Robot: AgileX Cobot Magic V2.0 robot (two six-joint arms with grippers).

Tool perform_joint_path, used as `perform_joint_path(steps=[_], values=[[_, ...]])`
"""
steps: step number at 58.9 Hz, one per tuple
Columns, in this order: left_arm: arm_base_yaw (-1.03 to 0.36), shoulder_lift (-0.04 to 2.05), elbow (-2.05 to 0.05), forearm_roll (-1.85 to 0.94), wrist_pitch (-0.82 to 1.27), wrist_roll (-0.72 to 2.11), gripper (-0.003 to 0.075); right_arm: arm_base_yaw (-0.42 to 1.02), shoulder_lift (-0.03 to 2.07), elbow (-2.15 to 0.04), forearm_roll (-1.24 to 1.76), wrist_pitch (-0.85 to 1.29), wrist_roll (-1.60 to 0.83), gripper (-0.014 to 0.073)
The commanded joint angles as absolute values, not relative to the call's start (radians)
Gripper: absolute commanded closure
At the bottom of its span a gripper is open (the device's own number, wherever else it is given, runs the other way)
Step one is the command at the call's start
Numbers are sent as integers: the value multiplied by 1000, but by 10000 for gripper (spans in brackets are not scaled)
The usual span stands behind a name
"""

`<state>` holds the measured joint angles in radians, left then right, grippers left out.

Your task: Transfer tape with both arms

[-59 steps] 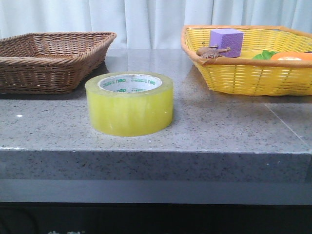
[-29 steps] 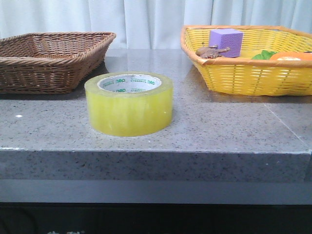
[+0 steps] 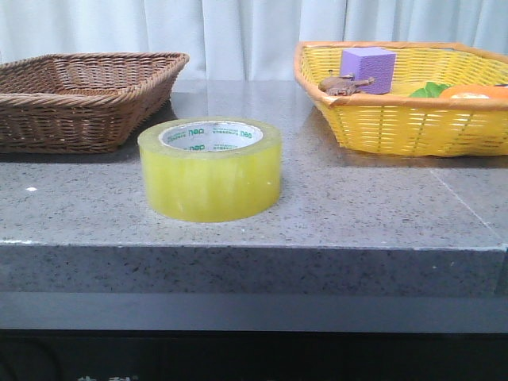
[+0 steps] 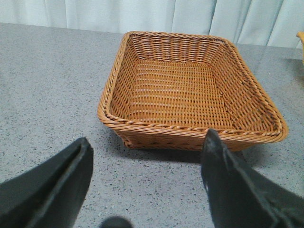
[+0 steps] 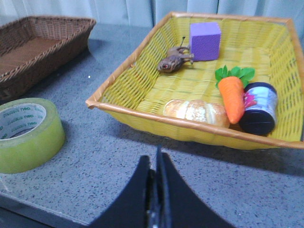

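The tape [image 3: 210, 168], a wide yellow translucent roll with a white core and green lettering, lies flat on the grey stone table near its front edge. It also shows in the right wrist view [image 5: 26, 134]. My left gripper [image 4: 147, 156] is open and empty above the table, in front of the brown wicker basket [image 4: 190, 92]. My right gripper [image 5: 154, 164] is shut and empty above the table, in front of the yellow basket [image 5: 142, 111] and to the right of the tape. Neither gripper shows in the front view.
The brown basket [image 3: 83, 95] stands at the back left. The yellow basket [image 3: 397, 119] at the back right holds a purple cube [image 5: 205, 40], a brown toy [image 5: 173, 61], a carrot [image 5: 231, 97], bread [image 5: 194, 111] and a dark jar [image 5: 260, 108].
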<state>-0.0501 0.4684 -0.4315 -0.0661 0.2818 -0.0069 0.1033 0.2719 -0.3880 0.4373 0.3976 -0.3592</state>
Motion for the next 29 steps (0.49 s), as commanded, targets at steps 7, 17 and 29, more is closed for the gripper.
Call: perform_joint_path(steps=[7, 17, 29], values=[[-48, 479, -469, -129, 222, -18, 246, 98, 162, -341, 447, 206, -362, 673], [-76, 575, -557, -151, 396, 47, 246, 98, 162, -341, 447, 210, -362, 673], [-241, 795, -715, -185, 478, 72, 246, 98, 162, -341, 447, 210, -362, 673]])
